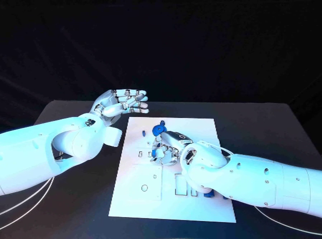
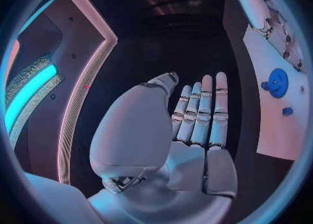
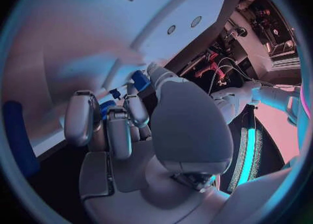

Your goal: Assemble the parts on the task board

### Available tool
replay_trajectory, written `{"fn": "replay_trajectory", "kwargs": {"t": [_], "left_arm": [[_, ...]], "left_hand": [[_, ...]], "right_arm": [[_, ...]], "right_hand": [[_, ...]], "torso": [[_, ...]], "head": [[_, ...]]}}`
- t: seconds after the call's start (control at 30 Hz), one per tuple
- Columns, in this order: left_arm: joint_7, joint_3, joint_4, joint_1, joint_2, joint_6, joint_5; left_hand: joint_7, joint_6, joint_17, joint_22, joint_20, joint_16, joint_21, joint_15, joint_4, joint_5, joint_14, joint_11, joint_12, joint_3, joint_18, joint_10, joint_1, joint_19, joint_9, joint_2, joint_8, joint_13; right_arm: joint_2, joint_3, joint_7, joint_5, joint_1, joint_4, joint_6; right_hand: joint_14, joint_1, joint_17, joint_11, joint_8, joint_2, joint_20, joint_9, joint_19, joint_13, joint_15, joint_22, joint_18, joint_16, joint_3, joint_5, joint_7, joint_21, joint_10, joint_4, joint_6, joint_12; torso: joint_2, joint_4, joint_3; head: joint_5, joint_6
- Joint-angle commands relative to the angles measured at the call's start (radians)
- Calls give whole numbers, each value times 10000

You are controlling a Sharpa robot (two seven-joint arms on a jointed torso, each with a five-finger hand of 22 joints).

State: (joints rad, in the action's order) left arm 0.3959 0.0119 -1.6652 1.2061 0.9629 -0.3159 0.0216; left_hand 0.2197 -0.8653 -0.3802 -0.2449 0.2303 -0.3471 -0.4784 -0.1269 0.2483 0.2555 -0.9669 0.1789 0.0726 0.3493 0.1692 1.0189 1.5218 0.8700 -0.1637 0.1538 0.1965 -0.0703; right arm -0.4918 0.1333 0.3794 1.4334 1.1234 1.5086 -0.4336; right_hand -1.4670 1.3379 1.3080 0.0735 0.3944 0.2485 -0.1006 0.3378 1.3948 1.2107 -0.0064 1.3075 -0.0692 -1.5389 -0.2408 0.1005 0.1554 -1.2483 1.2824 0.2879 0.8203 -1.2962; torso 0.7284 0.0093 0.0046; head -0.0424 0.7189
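The white task board (image 1: 204, 130) lies in the middle of the table. My right hand (image 1: 169, 148) hovers low over its middle, fingers curled around a small blue part (image 3: 107, 108) that peeks out between the fingertips. A blue gear (image 1: 159, 129) sits on the board just beyond that hand, and in the left wrist view the blue gear (image 2: 278, 82) has a small blue piece (image 2: 287, 111) near it. My left hand (image 1: 122, 103) is raised off the board's far left corner, fingers (image 2: 203, 114) straight and apart, holding nothing.
More blue parts (image 1: 208, 194) lie by slots at the board's near right, partly under my right forearm. A long blue piece (image 3: 16, 140) shows beside the right hand. Bare black table (image 1: 275, 124) surrounds the board.
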Motion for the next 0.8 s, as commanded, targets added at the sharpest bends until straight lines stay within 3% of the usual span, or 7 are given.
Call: {"fn": "replay_trajectory", "kwargs": {"t": [0.03,0.17,0.33,0.47,0.57,0.7,0.8], "left_arm": [[43,3,-7,5,-11,138,51],[-4,3,17,5,-13,109,110],[-414,2,103,5,-8,23,948],[-1205,2,242,6,-20,-190,1698],[-2043,2,446,9,-53,-390,2226],[-3165,3,740,11,-101,65,3365],[-3945,3,889,12,-151,545,4300]], "left_hand": [[124,-49,-10,-10,-62,-44,-65,11,-17,-64,-45,-13,1,57,103,82,-99,-9,-15,-3,49,-10],[122,-41,-30,-34,-66,-61,-100,12,-20,-65,-31,-13,-8,69,98,80,-111,-30,-16,12,46,-6],[144,104,-136,-122,-65,-191,-236,12,38,-64,-56,5,-43,25,93,17,-274,-100,9,120,-27,4],[-240,1115,-737,-347,-234,-1121,-696,274,339,-12,-555,-256,434,-316,136,338,-779,193,112,365,-392,-255],[-124,273,-2191,-1066,-654,-3367,-1960,616,392,-67,-1419,-504,1900,-635,109,997,-1308,935,-373,213,642,-1118],[-395,463,-3629,-2344,-900,-5984,-3903,890,407,-2,-1773,-769,4748,-700,132,306,-1437,861,-1428,183,2513,-3090],[-551,541,-6052,-3725,-1004,-8326,-5305,1042,404,-8,-3291,-884,5824,-728,1,79,-1630,1430,-1891,154,3203,-3783]], "right_arm": [[-10,13,-186,-27,-29,9,-149],[-86,14,-278,-31,-39,97,-358],[-444,6,-771,-41,-43,394,-796],[-924,-54,-1582,-317,-5,731,-1096],[-1414,-150,-2301,-544,84,1093,-955],[-2226,-276,-3015,-1160,305,1710,-663],[-2659,-317,-3270,-1859,470,1992,-473]], "right_hand": [[-823,133,1696,12,-80,-352,-74,-73,23,-69,98,278,-73,39,1093,-16,41,86,-97,31,-144,56],[-814,293,1663,119,-274,-539,-132,-227,3,-207,170,255,-89,55,2469,-4,129,199,-204,70,-403,105],[-805,371,1624,162,-378,-502,-160,-290,-6,-257,204,246,-95,72,2720,49,180,240,-240,79,-537,120],[-799,587,1606,183,-422,-613,-183,-325,-39,-281,226,210,-110,81,2668,226,201,318,-256,68,-575,118],[-783,786,1551,188,-445,-810,-195,-355,-90,-350,232,152,-134,106,2538,610,208,440,-313,64,-566,152],[-776,824,1527,175,-419,-946,-193,-355,-89,-332,224,154,-136,118,2467,720,192,455,-293,56,-490,128],[-780,843,1545,157,-380,-989,-185,-346,-82,-293,212,162,-136,112,2448,761,170,453,-251,47,-404,91]], "torso": [[3,-8,-4],[4,-4,-1],[-1,23,5],[-32,0,-4],[-34,-11,5],[-38,-6,22],[-82,-9,19]], "head": [[1,-11],[6,-13],[28,3],[-33,-8],[-89,-26],[-97,-13],[-101,18]]}}
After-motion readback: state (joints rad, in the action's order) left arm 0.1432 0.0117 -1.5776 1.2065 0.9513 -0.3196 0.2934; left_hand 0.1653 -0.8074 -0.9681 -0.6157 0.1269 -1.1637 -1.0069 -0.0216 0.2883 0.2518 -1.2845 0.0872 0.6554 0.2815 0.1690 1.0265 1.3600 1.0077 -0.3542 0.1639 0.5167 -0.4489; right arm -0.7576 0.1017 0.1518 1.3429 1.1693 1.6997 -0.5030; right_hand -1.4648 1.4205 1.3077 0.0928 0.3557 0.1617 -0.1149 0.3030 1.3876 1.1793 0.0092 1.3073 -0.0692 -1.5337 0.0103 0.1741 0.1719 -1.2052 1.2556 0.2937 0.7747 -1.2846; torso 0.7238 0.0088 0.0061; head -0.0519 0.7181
